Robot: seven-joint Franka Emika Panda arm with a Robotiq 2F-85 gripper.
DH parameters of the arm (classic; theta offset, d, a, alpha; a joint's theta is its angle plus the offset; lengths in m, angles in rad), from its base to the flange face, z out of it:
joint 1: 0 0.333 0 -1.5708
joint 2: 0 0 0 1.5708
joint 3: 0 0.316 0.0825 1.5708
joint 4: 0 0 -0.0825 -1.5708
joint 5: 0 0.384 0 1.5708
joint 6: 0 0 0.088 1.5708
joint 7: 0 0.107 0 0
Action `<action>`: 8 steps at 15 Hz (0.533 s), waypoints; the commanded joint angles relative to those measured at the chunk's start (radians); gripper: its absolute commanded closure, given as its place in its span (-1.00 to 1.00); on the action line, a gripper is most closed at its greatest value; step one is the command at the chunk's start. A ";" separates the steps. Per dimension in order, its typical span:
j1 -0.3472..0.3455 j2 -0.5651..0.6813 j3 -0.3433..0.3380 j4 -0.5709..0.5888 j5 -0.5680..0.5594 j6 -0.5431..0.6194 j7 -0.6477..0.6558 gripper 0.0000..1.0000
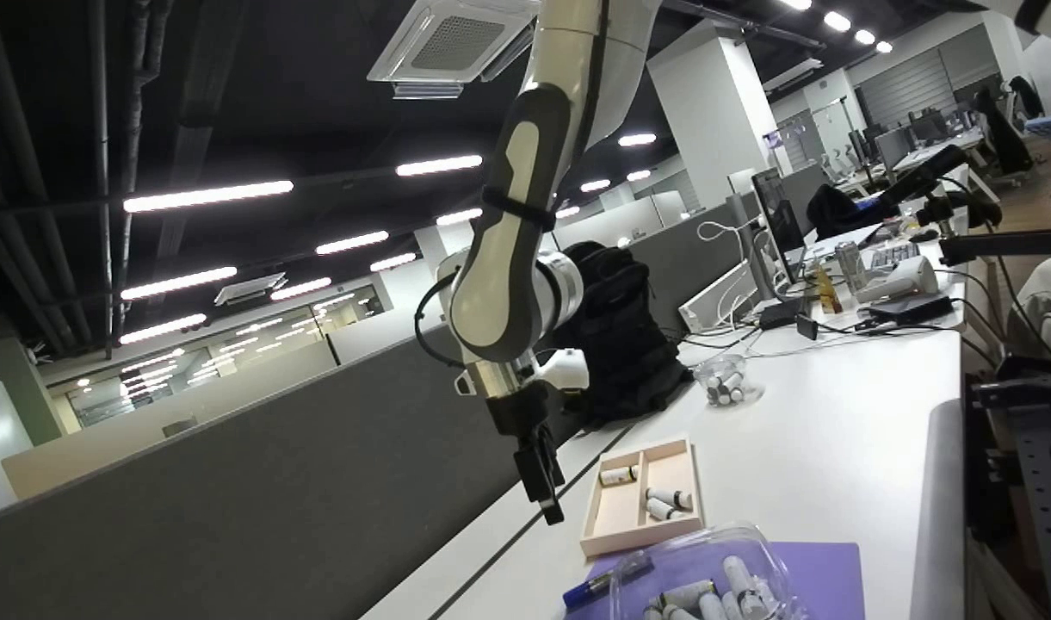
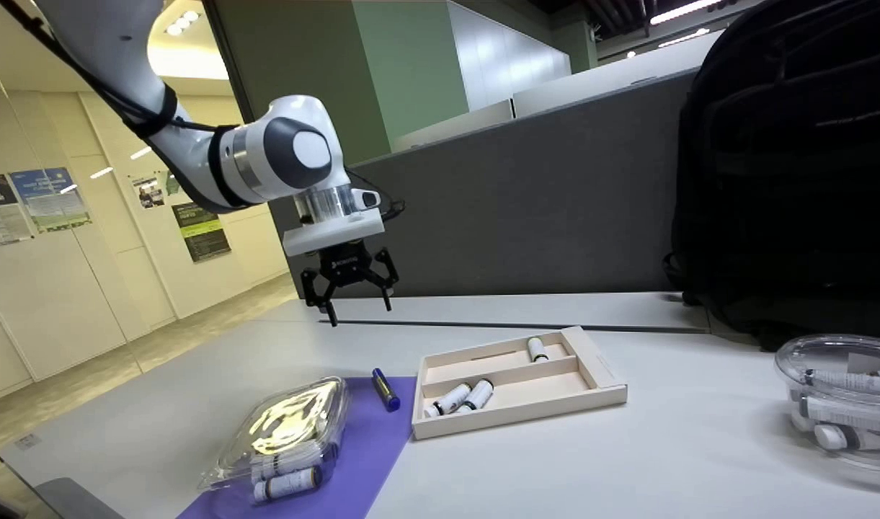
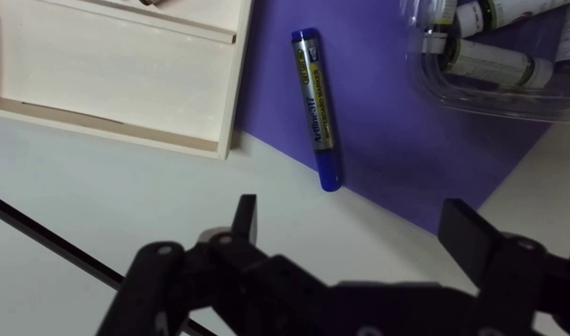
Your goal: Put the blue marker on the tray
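Note:
The blue marker (image 3: 317,107) lies on the purple mat, its capped end just past the mat's edge in the wrist view. It also shows in both exterior views (image 1: 584,592) (image 2: 385,390). The light wooden tray (image 3: 126,74) lies beside the mat; it shows in both exterior views (image 1: 618,515) (image 2: 526,418). It has two compartments, with two small white-labelled vials in one and one in the other. My gripper (image 3: 350,198) is open and empty. In both exterior views (image 1: 553,512) (image 2: 362,317) it hangs above the table, apart from the marker and tray.
A clear plastic box (image 2: 288,432) with several vials stands on the purple mat (image 2: 375,468), near the marker. A round clear tub (image 2: 843,404) of vials stands beyond the tray. A black backpack (image 2: 793,158) leans at the grey partition (image 2: 526,216).

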 commanded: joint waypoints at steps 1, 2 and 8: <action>0.012 0.050 -0.012 0.000 -0.076 0.073 0.015 -1.00; 0.015 0.068 -0.016 0.001 -0.097 0.089 0.020 -1.00; 0.001 0.146 -0.005 -0.001 -0.108 0.182 0.031 -1.00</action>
